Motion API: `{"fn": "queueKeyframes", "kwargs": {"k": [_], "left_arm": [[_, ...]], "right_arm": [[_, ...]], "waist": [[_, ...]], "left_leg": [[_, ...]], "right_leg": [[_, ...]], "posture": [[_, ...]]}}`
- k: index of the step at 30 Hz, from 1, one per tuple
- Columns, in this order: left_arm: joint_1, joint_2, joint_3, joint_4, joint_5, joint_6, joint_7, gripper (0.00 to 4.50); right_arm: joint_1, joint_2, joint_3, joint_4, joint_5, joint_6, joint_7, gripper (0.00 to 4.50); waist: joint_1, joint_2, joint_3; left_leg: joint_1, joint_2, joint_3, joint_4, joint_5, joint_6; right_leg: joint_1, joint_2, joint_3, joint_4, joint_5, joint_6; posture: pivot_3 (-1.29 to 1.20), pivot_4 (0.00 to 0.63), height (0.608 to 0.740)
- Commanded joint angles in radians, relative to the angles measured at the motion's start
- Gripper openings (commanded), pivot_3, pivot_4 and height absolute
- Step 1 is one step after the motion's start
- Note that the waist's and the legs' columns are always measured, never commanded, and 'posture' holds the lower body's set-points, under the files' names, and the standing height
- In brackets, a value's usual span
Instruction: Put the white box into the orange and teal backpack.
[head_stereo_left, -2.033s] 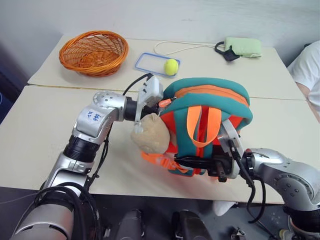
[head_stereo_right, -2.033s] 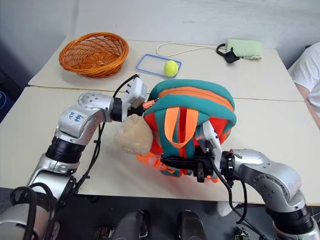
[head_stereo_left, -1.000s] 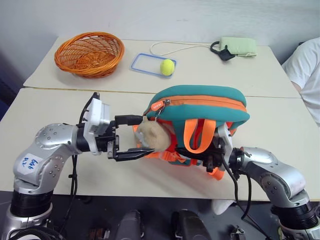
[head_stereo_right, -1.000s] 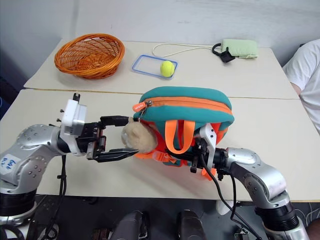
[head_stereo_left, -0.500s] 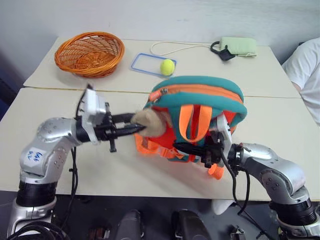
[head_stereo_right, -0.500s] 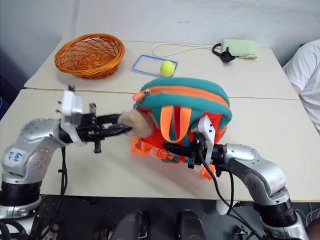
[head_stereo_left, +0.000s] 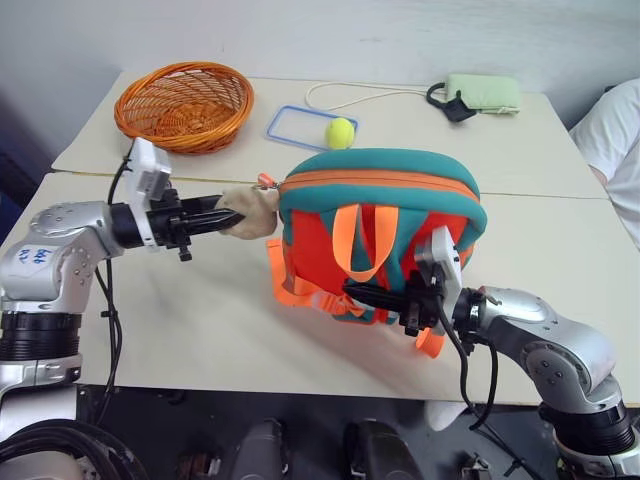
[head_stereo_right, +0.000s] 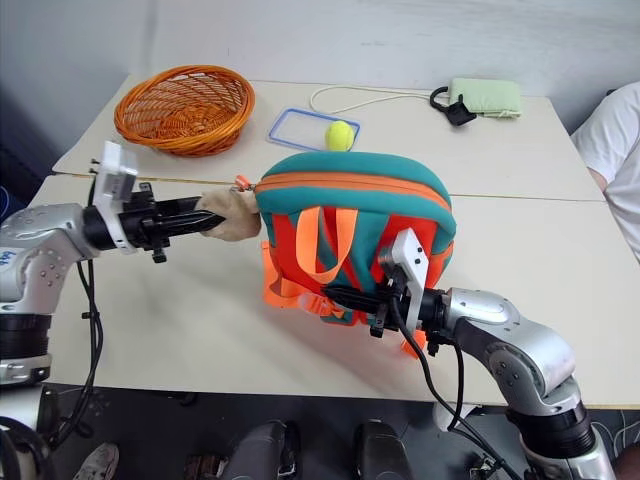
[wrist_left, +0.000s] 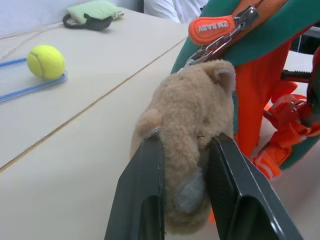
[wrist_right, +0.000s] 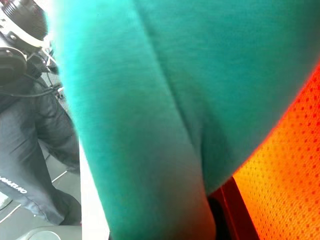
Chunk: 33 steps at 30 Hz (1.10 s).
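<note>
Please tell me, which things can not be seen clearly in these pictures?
- The white box: I cannot find it; the closed orange and teal backpack may hide it.
- Right gripper fingertips: head views, buried in the straps.
- Right wrist view: teal fabric blocks the grip.
- Person: cut off by the edge.

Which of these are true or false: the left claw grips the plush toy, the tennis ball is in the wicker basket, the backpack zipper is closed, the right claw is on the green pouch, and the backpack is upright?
1. The left claw grips the tan plush toy. True.
2. The tennis ball lies in the wicker basket. False: it sits in the clear blue-rimmed tray.
3. The backpack has its zipper closed. True, as far as the head views show.
4. The right claw holds the green pouch. False: it is at the backpack's lower straps.
5. The backpack stands upright on the table. True.
</note>
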Motion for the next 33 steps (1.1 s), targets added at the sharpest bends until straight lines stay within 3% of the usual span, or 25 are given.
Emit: {"fn": "queueKeyframes", "kwargs": {"k": [1,6,8,11,17,18,19,23,28,32,33], "left_arm": [[0.006,-0.008,-0.095,-0.008,0.064,0.076,0.016,0.86],[-0.066,-0.158,-0.024,0.062,-0.01,0.234,0.156,0.86],[-0.026,-0.133,-0.097,0.006,0.019,0.262,0.102,0.86],[0.067,-0.053,-0.256,-0.065,0.125,0.186,-0.003,0.86],[0.098,-0.161,-0.157,0.003,0.167,-0.024,0.082,0.86],[0.097,-0.162,-0.156,0.01,0.181,-0.047,0.081,1.49],[0.096,-0.162,-0.152,0.019,0.189,-0.07,0.076,1.68],[0.111,-0.087,-0.068,0.019,0.155,-0.152,-0.013,3.01],[0.239,0.028,0.08,0.003,0.096,-0.225,-0.118,4.46],[0.427,0.044,0.217,0.03,0.106,-0.377,-0.143,4.5],[0.466,0.046,0.238,0.026,0.117,-0.4,-0.132,4.5]], "right_arm": [[0.01,-0.002,-0.038,-0.042,0.033,0.001,-0.013,0.0],[0.014,0.007,-0.045,-0.048,0.053,0.005,-0.034,0.0],[0.014,0.006,-0.047,-0.05,0.059,0.008,-0.037,0.0],[0.013,0.004,-0.049,-0.049,0.064,0.008,-0.043,0.0],[0.024,0.049,-0.065,-0.036,0.084,-0.014,-0.071,0.0],[0.026,0.061,-0.069,-0.033,0.088,-0.02,-0.078,0.0],[0.029,0.071,-0.074,-0.029,0.092,-0.025,-0.082,0.0],[0.072,0.034,-0.131,-0.044,0.079,-0.082,-0.01,1.34],[0.218,-0.138,-0.289,-0.085,0.016,-0.189,0.162,2.99],[0.439,-0.242,-0.458,0.038,-0.181,-0.447,0.369,4.39],[0.471,-0.245,-0.5,0.087,-0.2,-0.488,0.391,4.48]], "waist": [[-0.006,0.0,0.0],[0.004,0.0,0.0],[0.005,0.0,0.0],[0.0,0.001,-0.001],[0.02,0.003,-0.002],[0.023,0.002,-0.002],[0.023,0.002,-0.002],[0.019,0.002,-0.002],[0.003,0.003,-0.001],[0.004,0.003,-0.001],[0.004,0.003,-0.001]], "left_leg": [[0.0,0.0,0.0,0.0,0.0,0.0],[-0.001,0.0,0.0,0.002,0.0,0.0],[-0.002,0.0,0.0,0.003,0.0,0.0],[-0.001,0.0,0.0,0.001,0.0,0.0],[0.0,-0.001,0.0,0.003,0.0,0.001],[0.0,0.0,0.0,0.003,0.0,0.001],[0.0,-0.001,-0.001,0.003,0.0,0.001],[-0.001,-0.001,0.0,0.002,0.0,0.001],[-0.003,0.0,0.001,-0.001,0.0,0.0],[-0.003,0.0,0.0,-0.001,-0.003,0.003],[-0.003,0.0,0.0,0.0,-0.004,0.004]], "right_leg": [[0.0,0.0,0.0,0.001,0.0,0.0],[-0.001,0.0,0.0,0.001,0.0,0.0],[-0.001,0.0,0.0,0.001,0.0,0.0],[-0.001,0.0,0.0,0.002,0.0,0.0],[0.001,-0.001,0.0,-0.001,0.0,0.0],[0.001,-0.001,0.0,-0.001,0.0,0.0],[0.001,-0.001,0.0,-0.001,0.0,0.0],[0.0,-0.001,0.0,-0.001,0.0,0.0],[-0.003,0.0,0.0,-0.001,0.0,0.0],[0.001,0.0,-0.001,-0.004,0.0,0.0],[0.002,0.0,-0.002,-0.009,0.0,0.0]], "posture": [[0.0,0.15,0.74],[0.0,0.15,0.74],[0.0,0.15,0.74],[0.0,0.15,0.74],[0.0,0.15,0.74],[0.0,0.15,0.74],[0.0,0.15,0.74],[0.0,0.15,0.74],[0.0,0.15,0.74],[0.0,0.15,0.74],[0.0,0.15,0.74]]}}
